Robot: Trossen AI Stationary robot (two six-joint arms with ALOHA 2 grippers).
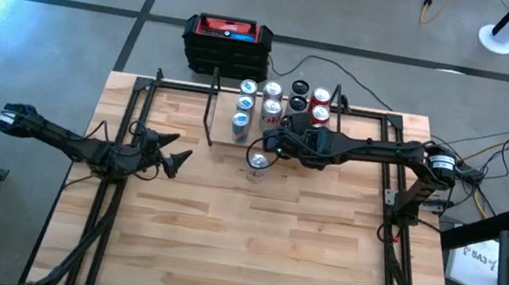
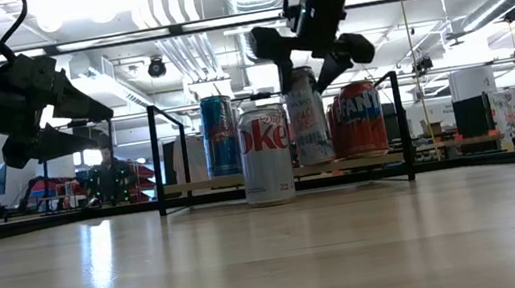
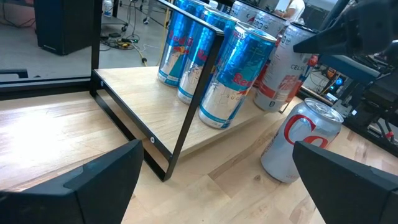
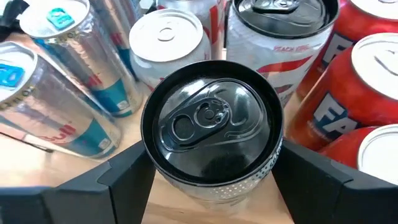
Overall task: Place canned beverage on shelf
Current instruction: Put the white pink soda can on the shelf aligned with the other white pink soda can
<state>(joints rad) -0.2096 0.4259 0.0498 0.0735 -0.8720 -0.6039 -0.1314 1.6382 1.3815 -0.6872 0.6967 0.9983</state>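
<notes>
Light wood covers the table [image 1: 250, 243]. At about nine o'clock on it, the left gripper [image 1: 175, 151] hangs in the air with its two dark fingers spread wide and nothing between them.

At about twelve o'clock stands the shelf [image 1: 220, 137], a small low rack with a light wood board and thin black metal posts. Tall blue and silver cans [image 3: 233, 74] stand on its left part, and red cans [image 4: 339, 106] stand on its right part.

A silver can with red letters [image 2: 266, 155] stands on the table just in front of the shelf.

The right gripper [image 4: 211, 165] is over the shelf. Its fingers are part open around a silver can with a black top [image 4: 211, 127], which stands on the board.
</notes>
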